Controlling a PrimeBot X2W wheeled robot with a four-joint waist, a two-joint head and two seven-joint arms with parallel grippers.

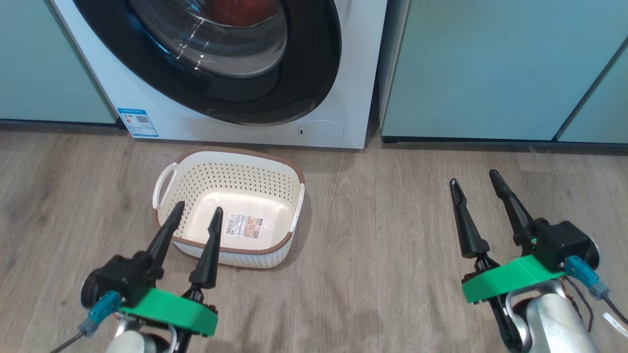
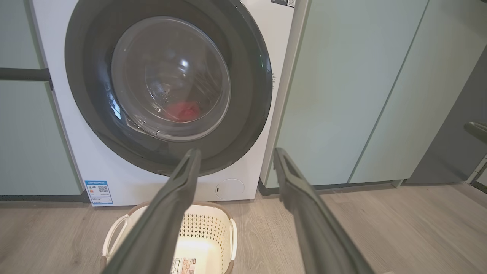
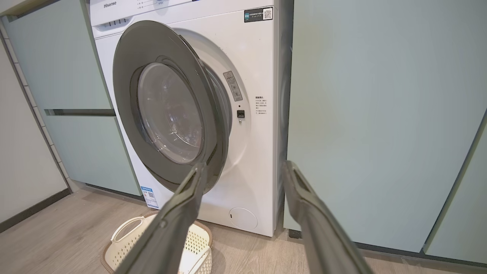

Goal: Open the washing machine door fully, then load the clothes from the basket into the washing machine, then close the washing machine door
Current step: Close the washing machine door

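Door: the large round washing machine door (image 3: 171, 110), a wide glossy black rim around a clear domed glass bowl, stands ajar in the right wrist view. Its right edge is off the front of the white front-loading washing machine (image 3: 262, 152) and is not latched.
Clothes: the soft bundle of bright red fabric (image 2: 182, 111) shows through the glass, inside the drum.
Basket: the cream-white perforated plastic basket (image 1: 245, 179) with a brown woven-look rim sits on the grey wood-look floor (image 1: 382, 220) just in front of the machine. It holds nothing but a label sticker (image 1: 244, 226).
Left gripper (image 1: 198, 207): its 2 long dark fingers are spread wide with nothing between them, hovering over the basket's near side.
Right gripper (image 1: 473, 177): spread and empty, over bare floor well to the right of the basket.
Stage: loading looks done, so only closing the door seems left.
Handling: the door is probably stiff and fairly weighty, and it swings on its left hinge. The gloss looks slippery for a pinch, and the glass is a poor place to press.
Hold: a flat push on the black rim near the free right edge, toward the catch (image 3: 240, 113), with a firm last press.
Risk: a finger may skid off the gloss.
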